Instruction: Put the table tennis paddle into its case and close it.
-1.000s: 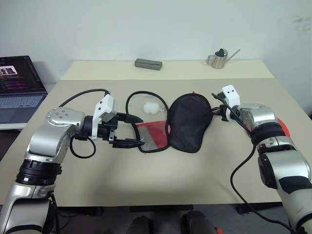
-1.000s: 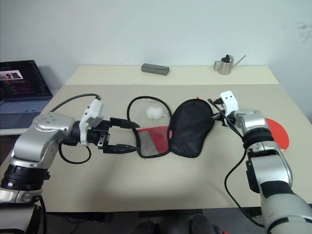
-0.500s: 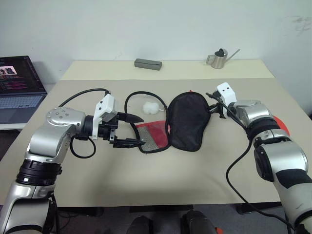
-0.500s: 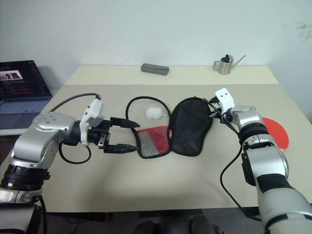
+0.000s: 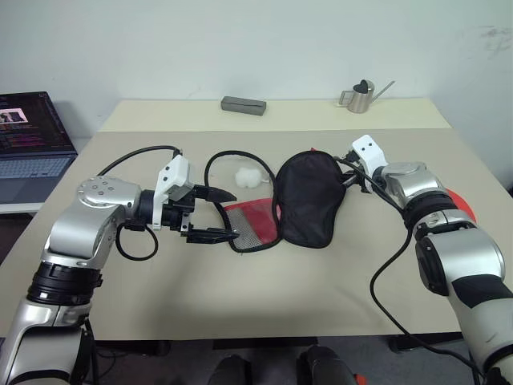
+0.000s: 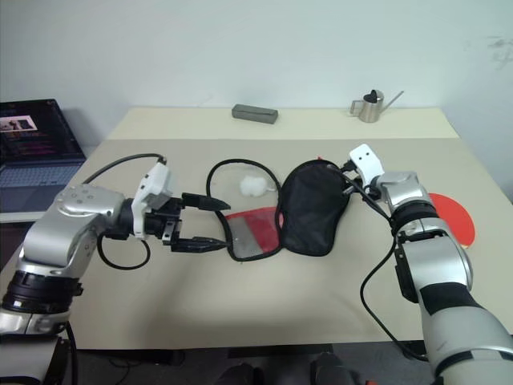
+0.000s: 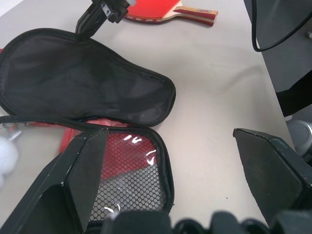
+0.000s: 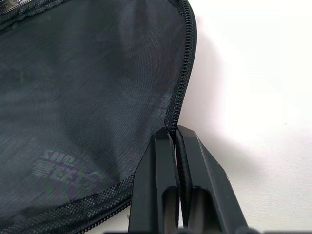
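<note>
1. The case (image 5: pixel 309 196) lies unzipped in the middle of the table (image 5: pixel 240 297), spread into two halves. The black half is toward the robot's right; the red half with its mesh pocket (image 5: pixel 250 224) is toward its left. Open like this, it offers a wide mouth for the blade to slide into.

2. The right gripper (image 8: pixel 176 134) has its jaws pinched shut on the black half's zipper edge (image 8: pixel 183 78). The right wrist view shows the rim passing between the two fingers. This hold most likely serves to lift or fold that flap, or to keep the pouch from sliding.

3. The left gripper (image 5: pixel 215 215) hovers just beside the red half with its jaws spread wide and nothing between them. One finger reaches over the near corner of the mesh. It looks parked there as a ready second hand, to steady the pouch or take the other rim.

4. The table tennis paddle (image 7: pixel 170 9) lies flat on the table, well apart from the case, past the right arm toward the table's right edge. Its red face (image 6: pixel 450 216) peeks out behind that forearm. It is not in the case, so the insertion step is not yet done.

5. The white pom-pom (image 5: pixel 249 176) rests inside the loop of loose zipper edge, clear of both grippers.

6. My reading: with the right jaws occupied, the paddle cannot be fetched from that side until they let go.
</note>
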Motion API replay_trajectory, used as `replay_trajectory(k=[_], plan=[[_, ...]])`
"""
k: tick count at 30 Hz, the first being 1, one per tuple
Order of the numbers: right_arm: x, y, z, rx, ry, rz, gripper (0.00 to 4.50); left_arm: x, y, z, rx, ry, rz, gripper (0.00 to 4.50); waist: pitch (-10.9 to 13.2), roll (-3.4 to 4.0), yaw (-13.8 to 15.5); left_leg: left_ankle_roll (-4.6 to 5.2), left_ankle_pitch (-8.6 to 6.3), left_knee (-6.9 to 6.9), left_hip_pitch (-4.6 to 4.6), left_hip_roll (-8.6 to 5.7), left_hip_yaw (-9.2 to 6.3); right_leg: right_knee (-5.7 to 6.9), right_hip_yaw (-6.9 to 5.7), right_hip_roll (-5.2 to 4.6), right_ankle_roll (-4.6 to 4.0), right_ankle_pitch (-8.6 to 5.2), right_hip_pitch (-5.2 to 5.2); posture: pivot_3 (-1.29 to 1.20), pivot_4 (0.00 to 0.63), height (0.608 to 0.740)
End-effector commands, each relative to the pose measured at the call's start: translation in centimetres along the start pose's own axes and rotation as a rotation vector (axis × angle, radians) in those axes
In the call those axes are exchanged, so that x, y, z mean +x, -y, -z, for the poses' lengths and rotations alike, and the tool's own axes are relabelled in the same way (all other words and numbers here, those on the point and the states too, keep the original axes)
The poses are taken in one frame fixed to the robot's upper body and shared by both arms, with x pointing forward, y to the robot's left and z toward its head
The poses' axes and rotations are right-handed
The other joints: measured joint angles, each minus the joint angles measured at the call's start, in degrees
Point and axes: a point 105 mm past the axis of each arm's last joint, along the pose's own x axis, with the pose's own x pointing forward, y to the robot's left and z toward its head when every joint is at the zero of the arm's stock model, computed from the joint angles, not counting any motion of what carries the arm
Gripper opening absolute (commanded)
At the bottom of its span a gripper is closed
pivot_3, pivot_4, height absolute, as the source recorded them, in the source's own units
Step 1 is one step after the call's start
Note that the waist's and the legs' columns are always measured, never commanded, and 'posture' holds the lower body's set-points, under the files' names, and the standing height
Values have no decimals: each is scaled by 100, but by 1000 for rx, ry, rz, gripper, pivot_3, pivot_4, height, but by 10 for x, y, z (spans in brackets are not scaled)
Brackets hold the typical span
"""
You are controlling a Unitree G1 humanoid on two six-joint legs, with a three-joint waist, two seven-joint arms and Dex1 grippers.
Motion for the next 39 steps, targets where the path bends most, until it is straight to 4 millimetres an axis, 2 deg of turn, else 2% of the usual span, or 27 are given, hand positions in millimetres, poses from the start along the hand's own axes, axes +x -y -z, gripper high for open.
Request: replay_trajectory(k=[1,18,21,25,30,35,38,39], plan=[[-5,5,-24,-65,52,26,23,-2,-3,-8,45,4,-11,4500,0,0,0,0,0,0,0,0,0,0,0,0,0,0,0,0,150,740],[-4,5,-25,-104,53,32,23,-1,-4,-6,54,-1,-11,4500,0,0,0,0,0,0,0,0,0,1,0,0,0,0,-1,0,150,740],[-4,7,-24,-111,47,42,680,0,-5,-5,55,0,-12,4500,0,0,0,0,0,0,0,0,0,1,0,0,0,0,-1,0,150,740],[-4,9,-23,-101,45,60,1981,0,-5,-5,55,1,-11,4500,0,0,0,0,0,0,-1,0,0,1,-1,0,0,0,-1,0,150,740],[-9,18,-29,-72,81,108,1981,0,-5,-4,54,5,-12,4500,0,0,0,0,0,0,-1,0,0,1,0,0,0,0,-1,0,150,740],[-23,29,-57,34,216,113,1981,2,-4,-5,50,22,-12,4500,0,1,0,0,0,0,-1,0,0,1,0,0,0,0,-2,0,150,740],[-30,30,-61,70,255,72,2578,3,-4,-5,48,32,-12,4500,0,1,3,0,0,0,-3,0,0,0,0,-1,0,0,-2,0,150,740],[-33,31,-61,76,264,63,2907,4,-4,-5,47,39,-13,4500,0,1,3,0,0,0,-4,0,-1,0,-1,-1,0,0,-1,0,150,740]])
